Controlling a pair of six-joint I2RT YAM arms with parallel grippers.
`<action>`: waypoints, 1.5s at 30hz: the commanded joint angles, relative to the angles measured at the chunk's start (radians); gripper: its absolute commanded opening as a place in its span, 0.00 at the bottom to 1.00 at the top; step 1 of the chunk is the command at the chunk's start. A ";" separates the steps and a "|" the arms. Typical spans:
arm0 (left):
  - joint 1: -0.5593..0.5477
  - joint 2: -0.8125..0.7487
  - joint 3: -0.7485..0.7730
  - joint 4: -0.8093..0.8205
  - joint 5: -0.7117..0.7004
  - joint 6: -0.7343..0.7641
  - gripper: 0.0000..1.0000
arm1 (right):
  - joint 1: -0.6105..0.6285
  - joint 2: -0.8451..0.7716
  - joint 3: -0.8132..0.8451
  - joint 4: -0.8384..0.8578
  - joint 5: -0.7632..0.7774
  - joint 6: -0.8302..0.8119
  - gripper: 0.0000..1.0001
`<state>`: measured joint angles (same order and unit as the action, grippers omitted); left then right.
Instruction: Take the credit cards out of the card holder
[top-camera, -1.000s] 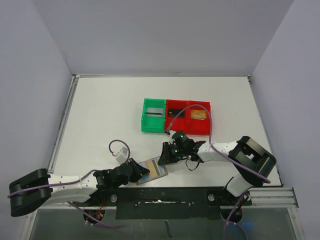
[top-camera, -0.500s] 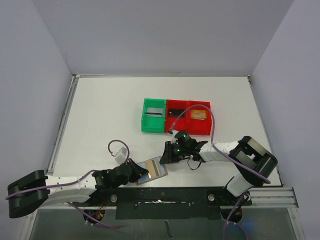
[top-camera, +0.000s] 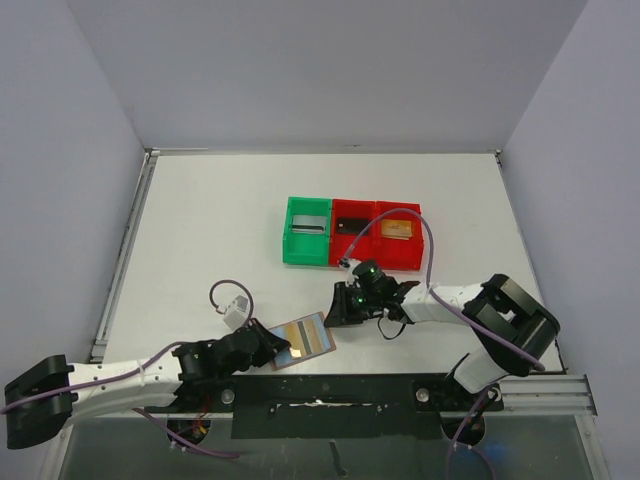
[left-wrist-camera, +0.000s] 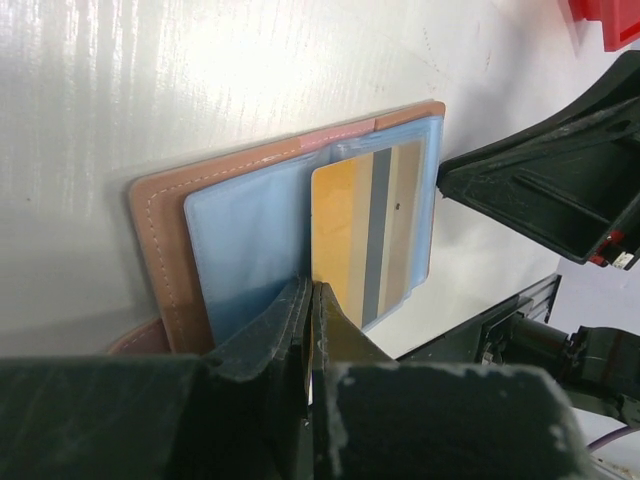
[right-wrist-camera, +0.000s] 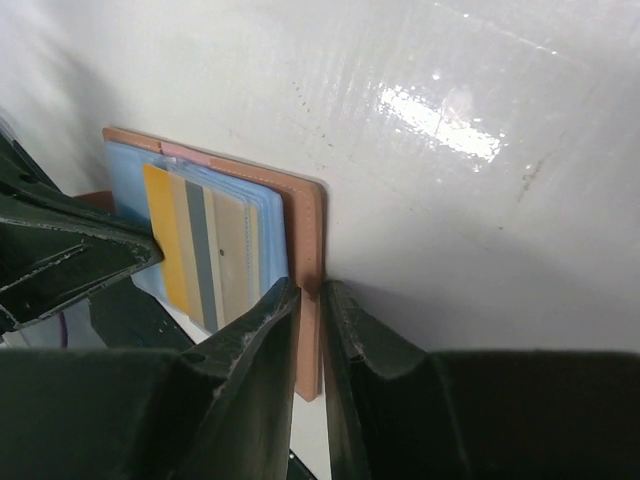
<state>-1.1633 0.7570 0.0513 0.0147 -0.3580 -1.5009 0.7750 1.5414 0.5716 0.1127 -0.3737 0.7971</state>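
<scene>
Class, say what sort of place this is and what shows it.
Probably a robotics test cell: white table, plain walls around it, left arm and right arm bolted at its edge.

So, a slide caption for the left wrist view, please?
Open card holder, the left gripper shut on its gold striped card.

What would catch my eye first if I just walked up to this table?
An open tan card holder lies near the front edge of the table, the right gripper clamping its leather edge and the left gripper pinching a gold striped card in its blue sleeve. Behind it sit a green bin and two red bins side by side.
</scene>
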 joint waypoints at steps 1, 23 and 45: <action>0.004 -0.001 0.034 -0.139 -0.036 0.025 0.00 | -0.008 -0.060 0.021 -0.090 0.059 -0.057 0.19; 0.002 0.021 0.049 -0.057 -0.017 0.059 0.00 | 0.157 0.081 0.113 0.072 0.016 0.041 0.37; 0.002 0.077 -0.033 0.156 -0.008 -0.022 0.28 | 0.176 0.107 -0.018 0.204 -0.023 0.129 0.28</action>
<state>-1.1633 0.8001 0.0349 0.1341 -0.3588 -1.5063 0.9302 1.6321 0.5892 0.3550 -0.3611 0.9192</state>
